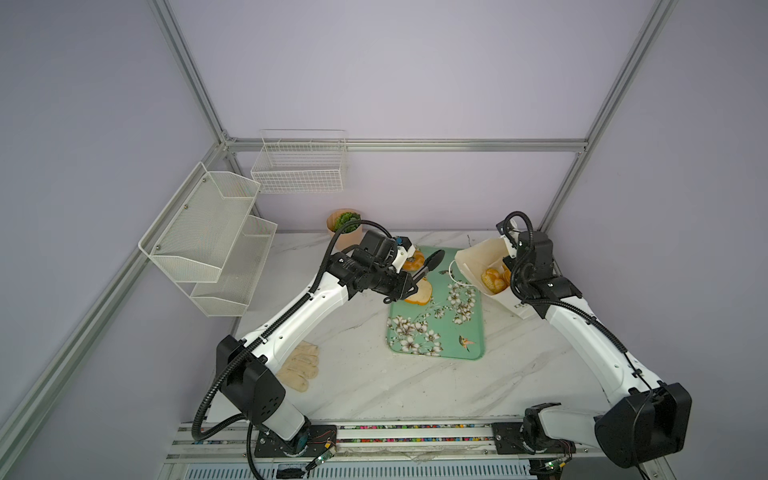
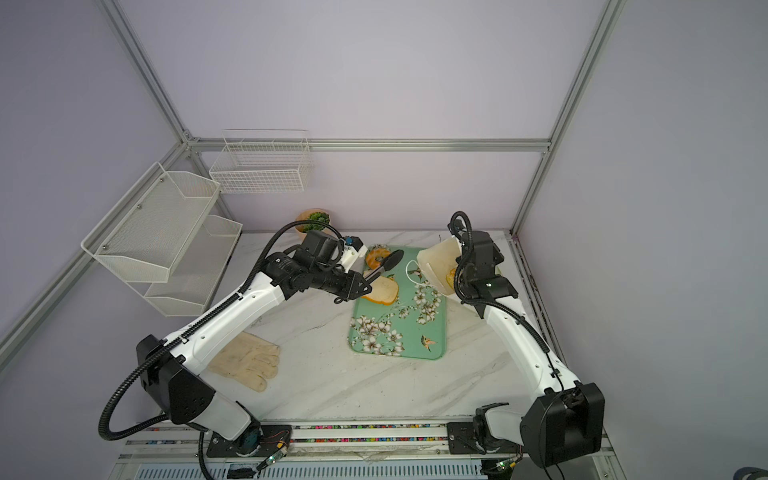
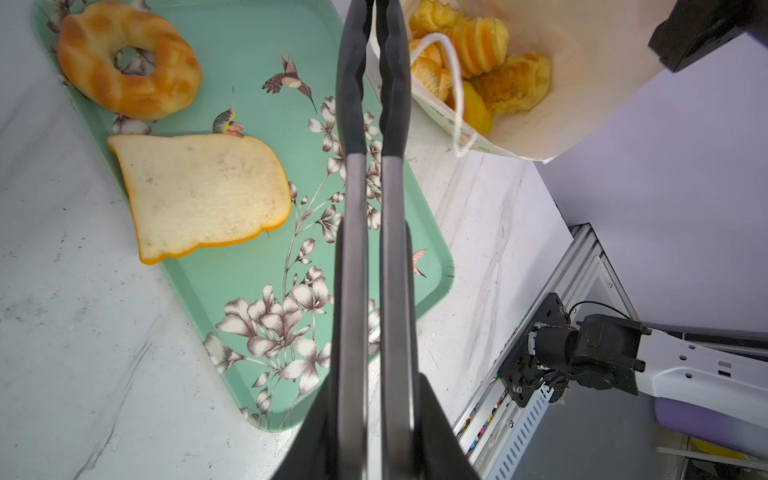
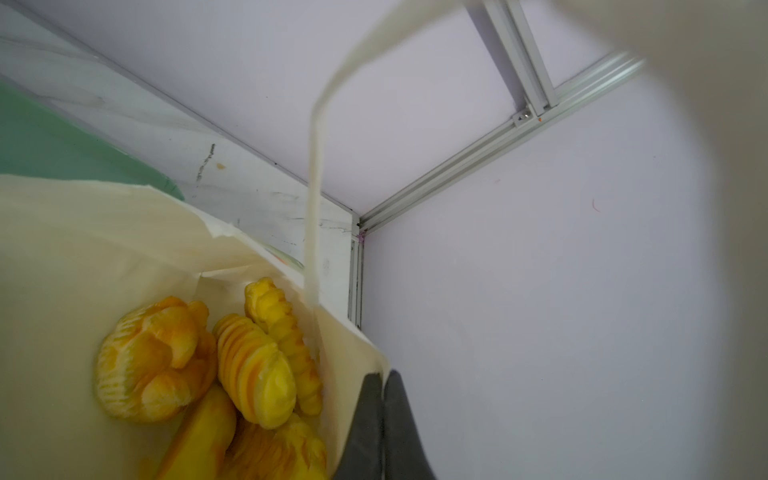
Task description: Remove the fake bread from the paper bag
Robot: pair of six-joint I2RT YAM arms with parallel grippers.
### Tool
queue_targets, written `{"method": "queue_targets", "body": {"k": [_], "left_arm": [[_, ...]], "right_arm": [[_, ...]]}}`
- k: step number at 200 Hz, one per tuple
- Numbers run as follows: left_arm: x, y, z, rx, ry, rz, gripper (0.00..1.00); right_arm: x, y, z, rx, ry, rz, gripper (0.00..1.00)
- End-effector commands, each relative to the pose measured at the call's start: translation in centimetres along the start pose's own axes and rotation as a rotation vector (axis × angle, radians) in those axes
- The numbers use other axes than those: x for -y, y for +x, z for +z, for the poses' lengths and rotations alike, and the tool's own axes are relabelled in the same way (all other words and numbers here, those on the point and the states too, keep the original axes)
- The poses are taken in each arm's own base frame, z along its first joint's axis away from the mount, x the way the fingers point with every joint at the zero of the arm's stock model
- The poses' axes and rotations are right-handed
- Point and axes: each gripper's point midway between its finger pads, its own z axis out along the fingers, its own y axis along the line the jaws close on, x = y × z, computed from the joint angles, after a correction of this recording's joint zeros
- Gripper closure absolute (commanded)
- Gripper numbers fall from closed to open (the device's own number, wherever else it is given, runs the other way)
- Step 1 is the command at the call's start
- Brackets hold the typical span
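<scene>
Because the paper bag [image 1: 478, 257] is tipped with its open mouth toward the middle of the bench [image 1: 374, 382], the coming move turns on how the tongs [image 3: 353, 124] line up with that mouth. On the tongs' handles the left fingers [image 3: 316, 440] are clamped tight, and the two black blades stand nearly together with nothing between them. At the bag's rim on the right arm's side, the right fingers [image 4: 363, 424] are pinched shut on the paper, holding the bag slanted. Of the fake bread, a ring donut [image 3: 129, 62] and a white toast slice [image 3: 203, 191] lie close together on the green flowered tray [image 3: 232, 50]. The rest, a heap of golden loaves [image 3: 478, 54], sits deep inside the bag. In a top view the tong tips [image 1: 434, 259] hover over the tray's far end, just beside the bag's near rim but outside it, with the heap ahead of them and toward the right arm. The ridged loaves point different ways, so no one approach suits all. A white cord handle [image 3: 455, 83] loops across the mouth between tips and bread; I judge the blades must spread and pass it to enter.
</scene>
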Motion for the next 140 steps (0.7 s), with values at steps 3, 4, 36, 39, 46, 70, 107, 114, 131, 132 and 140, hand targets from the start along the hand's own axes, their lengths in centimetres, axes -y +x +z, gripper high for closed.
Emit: {"method": "queue_targets", "body": {"k": [3,4,36,39,46,70,107,114,131,132,140], "left_arm": [[2.4,-4.1,-3.1,0.137,0.074,0.087,0.78],[2.4,-4.1,-3.2,0.136,0.075,0.088,0.78],[3.6,-4.4,-4.5,0.12,0.103,0.117,0.77],[3.7,-4.4,-4.6,0.118,0.103,0.121,0.77],[3.9,-4.5,-5.0,0.117,0.103,0.133,0.77],[5.1,-4.8,-6.0,0.111,0.121,0.177,0.77],[8.9,-2.3,-4.5,0.006,0.159,0.261,0.77],[9.5,-1.6,-4.1,-0.021,0.151,0.278,0.77],[10.1,-0.1,-3.2,-0.072,0.12,0.3,0.78],[10.1,0.0,-3.1,-0.074,0.119,0.301,0.78],[10.2,0.7,-2.8,-0.092,0.109,0.302,0.78]], "right_arm": [[-1.9,1.9,-2.8,0.113,-0.064,-0.069,1.0],[-1.9,1.9,-2.8,0.113,-0.064,-0.069,1.0],[-3.4,3.5,-5.8,0.191,-0.151,0.05,1.0],[-3.6,3.6,-6.0,0.197,-0.16,0.057,1.0],[-3.9,3.6,-6.5,0.217,-0.179,0.085,1.0],[-4.5,2.9,-7.2,0.266,-0.233,0.162,1.0],[-5.6,1.7,-7.4,0.292,-0.325,0.242,1.0],[-5.8,1.7,-7.5,0.292,-0.34,0.269,1.0],[-5.9,1.6,-8.0,0.3,-0.364,0.322,1.0],[-5.9,1.6,-8.1,0.3,-0.366,0.325,1.0],[-5.9,1.6,-8.3,0.303,-0.376,0.347,1.0]]}}
